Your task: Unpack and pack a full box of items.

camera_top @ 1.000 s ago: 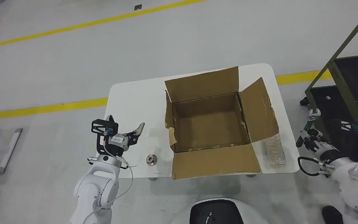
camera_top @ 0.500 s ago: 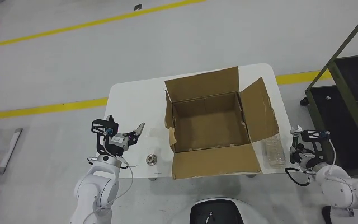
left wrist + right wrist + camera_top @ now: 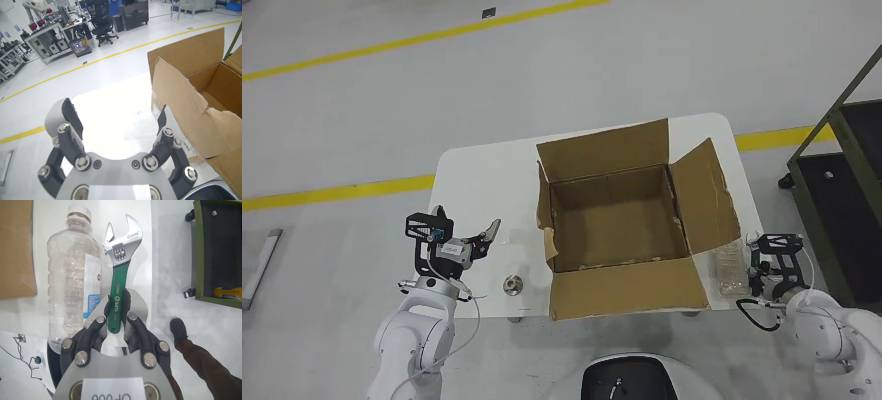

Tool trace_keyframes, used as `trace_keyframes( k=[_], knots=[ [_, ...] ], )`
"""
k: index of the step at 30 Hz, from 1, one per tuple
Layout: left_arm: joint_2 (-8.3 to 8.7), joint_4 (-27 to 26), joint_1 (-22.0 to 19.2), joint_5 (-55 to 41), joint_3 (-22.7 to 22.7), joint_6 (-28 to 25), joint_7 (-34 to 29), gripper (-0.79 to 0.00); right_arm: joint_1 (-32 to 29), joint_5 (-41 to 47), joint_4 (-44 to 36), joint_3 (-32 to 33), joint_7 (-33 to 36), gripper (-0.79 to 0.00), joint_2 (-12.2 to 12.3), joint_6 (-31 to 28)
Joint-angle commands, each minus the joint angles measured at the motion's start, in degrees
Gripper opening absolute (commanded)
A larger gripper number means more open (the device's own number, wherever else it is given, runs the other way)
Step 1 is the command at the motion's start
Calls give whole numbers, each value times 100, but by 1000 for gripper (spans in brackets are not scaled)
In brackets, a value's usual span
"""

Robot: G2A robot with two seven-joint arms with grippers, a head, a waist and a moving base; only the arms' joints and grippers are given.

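Right hand closed tight on green handle of wrench, held just beside clear bottle. Bottle laid flat on worktop by right flap of opened box. Left hand spread wide, nothing gripped, held near worktop's left edge.

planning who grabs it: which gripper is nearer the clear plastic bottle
Right. The right gripper, shut on a wrench, sits just beside the bottle; the left gripper hangs open past the cardboard box, at the table's opposite side.
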Motion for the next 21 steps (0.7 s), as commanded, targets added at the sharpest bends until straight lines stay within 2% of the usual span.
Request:
trace_keyframes(
  k=[1, 3, 7, 9, 13, 17, 18, 21],
  knots=[
    [0, 0, 0, 0, 0, 0, 0, 0, 14, 17, 19, -3, -3, -603, 8, 3],
    [0, 0, 0, 0, 0, 0, 0, 0, 33, 18, 33, -11, -14, -533, 17, 15],
    [0, 0, 0, 0, 0, 0, 0, 0, 50, 77, 56, -30, -69, -526, 32, 28],
    [0, 0, 0, 0, 0, 0, 0, 0, 48, 103, 42, -40, -63, -480, 38, 56],
    [0, 0, 0, 0, 0, 0, 0, 0, 45, 104, -17, -49, -85, -477, 55, 87],
    [0, 0, 0, 0, 0, 0, 0, 0, -39, 469, -474, 155, -485, -489, 58, 173],
    [0, 0, 0, 0, 0, 0, 0, 0, -92, 639, -598, 235, -720, -505, 55, 141],
    [0, 0, 0, 0, 0, 0, 0, 0, -258, 1096, -865, 471, -1570, -671, 42, 23]
  ],
)
